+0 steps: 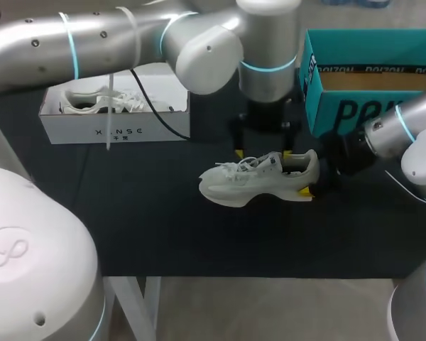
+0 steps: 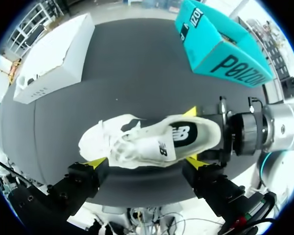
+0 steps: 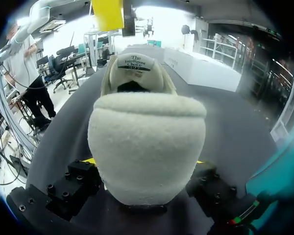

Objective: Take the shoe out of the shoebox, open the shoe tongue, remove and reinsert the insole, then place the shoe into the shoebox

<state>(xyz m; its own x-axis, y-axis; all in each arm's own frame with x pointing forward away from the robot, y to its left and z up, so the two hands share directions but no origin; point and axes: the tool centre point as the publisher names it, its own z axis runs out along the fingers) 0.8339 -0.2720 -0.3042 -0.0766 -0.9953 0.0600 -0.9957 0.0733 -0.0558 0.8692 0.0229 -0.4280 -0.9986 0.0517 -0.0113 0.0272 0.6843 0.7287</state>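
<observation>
Our right hand [image 3: 143, 162] grips the heel of the cream shoe [image 1: 259, 177], mid-frame. Our left hand [image 2: 146, 164] hangs wide open over its laces.

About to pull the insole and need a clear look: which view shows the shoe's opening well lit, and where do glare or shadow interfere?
Left wrist view: shoe evenly lit, insole visible, no glare. Head view: opening dark, deep shadow under the left arm. Right wrist view: heel fills the foreground, mostly hiding the opening; bright glare behind.
</observation>
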